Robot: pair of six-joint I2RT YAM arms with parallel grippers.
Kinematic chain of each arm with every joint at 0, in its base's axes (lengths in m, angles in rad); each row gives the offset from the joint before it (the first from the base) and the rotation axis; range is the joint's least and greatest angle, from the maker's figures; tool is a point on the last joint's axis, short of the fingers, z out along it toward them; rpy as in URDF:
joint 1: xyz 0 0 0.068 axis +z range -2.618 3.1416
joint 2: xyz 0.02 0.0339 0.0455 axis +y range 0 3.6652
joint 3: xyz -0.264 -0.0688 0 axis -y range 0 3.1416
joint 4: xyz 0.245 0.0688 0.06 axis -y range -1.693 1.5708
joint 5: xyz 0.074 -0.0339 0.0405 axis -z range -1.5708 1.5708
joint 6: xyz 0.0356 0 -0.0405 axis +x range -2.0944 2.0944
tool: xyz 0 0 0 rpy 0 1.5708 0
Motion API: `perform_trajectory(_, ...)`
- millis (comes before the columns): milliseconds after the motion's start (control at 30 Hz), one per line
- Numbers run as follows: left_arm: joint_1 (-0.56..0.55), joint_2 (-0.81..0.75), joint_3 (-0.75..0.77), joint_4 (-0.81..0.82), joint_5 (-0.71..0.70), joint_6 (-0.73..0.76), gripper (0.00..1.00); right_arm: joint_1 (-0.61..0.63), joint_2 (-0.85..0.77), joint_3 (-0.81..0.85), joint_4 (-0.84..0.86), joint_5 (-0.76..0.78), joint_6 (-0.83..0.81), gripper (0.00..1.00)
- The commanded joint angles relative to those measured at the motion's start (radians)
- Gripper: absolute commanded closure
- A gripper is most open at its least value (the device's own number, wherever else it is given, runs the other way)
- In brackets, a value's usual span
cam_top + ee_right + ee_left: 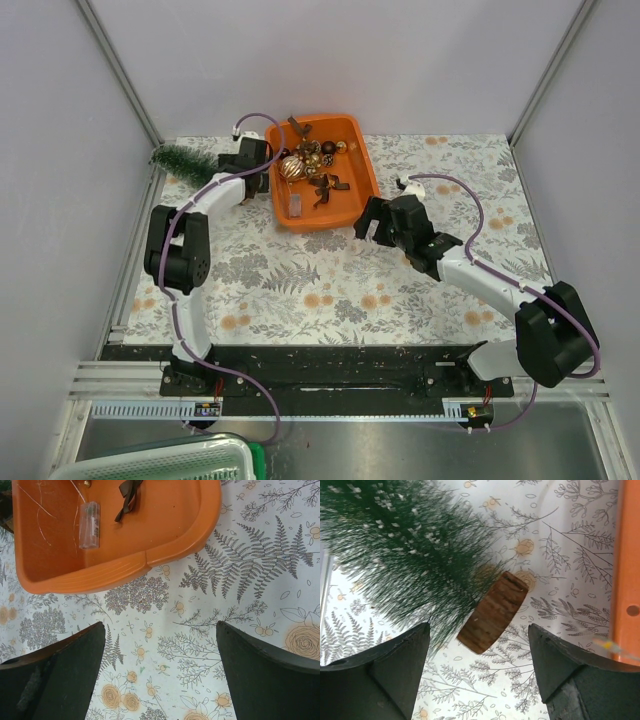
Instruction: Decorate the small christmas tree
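The small christmas tree (185, 161) lies on its side at the far left of the table, dark green with frosted tips. In the left wrist view its bristles (405, 545) fill the upper left and its round wooden base (493, 612) points toward me. My left gripper (232, 175) (479, 630) is open and empty, just short of the base. The orange tray (362, 175) holds gold and brown baubles (292, 167) and dark ribbons. My right gripper (366, 222) (160, 630) is open and empty over the cloth, just below the tray's near rim (120, 570).
A clear plastic piece (89, 524) and a dark ribbon (127, 495) lie inside the tray. The tray's orange wall (627, 570) is at the right in the left wrist view. Metal frame posts and grey walls bound the table. A green-white basket (160, 462) sits at the bottom left.
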Motion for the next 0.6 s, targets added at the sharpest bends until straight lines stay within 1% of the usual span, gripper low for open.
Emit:
perform_trajectory(0, 0.004, 0.051, 0.076, -0.038, 0.056, -0.01, 0.17, 0.008, 0.005, -0.002, 0.048, 0.023, 0.001, 0.01)
perform_trajectory(200, 0.016, 0.055, 0.09, -0.024, 0.083, -0.008, 0.19, 0.009, -0.011, -0.022, 0.061, 0.028, -0.009, 0.0)
perform_trajectory(300, 0.018, 0.067, 0.09, -0.023, 0.085, -0.005, 0.23, 0.008, -0.006, -0.024, 0.077, 0.026, -0.009, 0.01)
perform_trajectory(333, 0.018, 0.072, 0.086, -0.018, 0.083, -0.001, 0.26, 0.009, -0.006, -0.025, 0.081, 0.026, -0.009, 0.02)
perform_trajectory(367, 0.018, 0.072, 0.077, -0.006, 0.083, 0.004, 0.3, 0.008, -0.003, -0.027, 0.089, 0.025, -0.009, 0.02)
perform_trajectory(467, 0.016, 0.06, 0.059, 0.008, 0.118, 0.021, 0.55, 0.008, 0.0, -0.028, 0.1, 0.017, -0.006, 0.04)
perform_trajectory(567, 0.012, 0.043, 0.03, 0.014, 0.149, 0.033, 0.72, 0.009, 0.005, -0.025, 0.098, 0.011, -0.007, 0.04)
